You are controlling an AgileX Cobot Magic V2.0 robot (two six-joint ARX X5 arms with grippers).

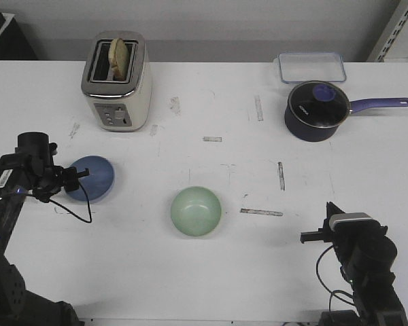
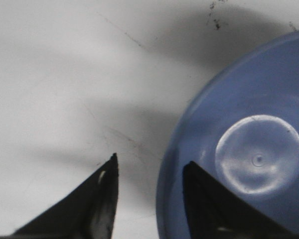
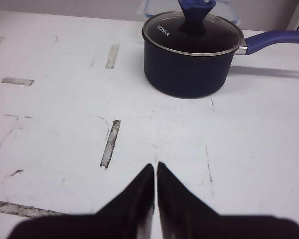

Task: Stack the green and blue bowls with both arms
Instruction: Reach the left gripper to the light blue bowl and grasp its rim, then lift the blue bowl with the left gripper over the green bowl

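The periwinkle blue bowl (image 1: pixel 94 176) sits upright at the left of the table. It fills one side of the left wrist view (image 2: pixel 259 159). My left gripper (image 1: pixel 75 179) is open at the bowl's left rim. In the left wrist view (image 2: pixel 149 167) one finger (image 2: pixel 204 199) is over the bowl's inside and the other (image 2: pixel 97 199) is over the bare table, with the rim between them. The mint green bowl (image 1: pixel 196 211) sits upright and empty at the table's middle front. My right gripper (image 1: pixel 330 212) is shut and empty at the front right, its tips (image 3: pixel 155 167) over the bare table.
A cream toaster (image 1: pixel 117 81) with bread stands at the back left. A dark navy saucepan (image 1: pixel 317 111) with a glass lid and long handle stands at the back right and shows in the right wrist view (image 3: pixel 189 59). A clear lidded box (image 1: pixel 311 67) is behind it. Tape marks dot the table.
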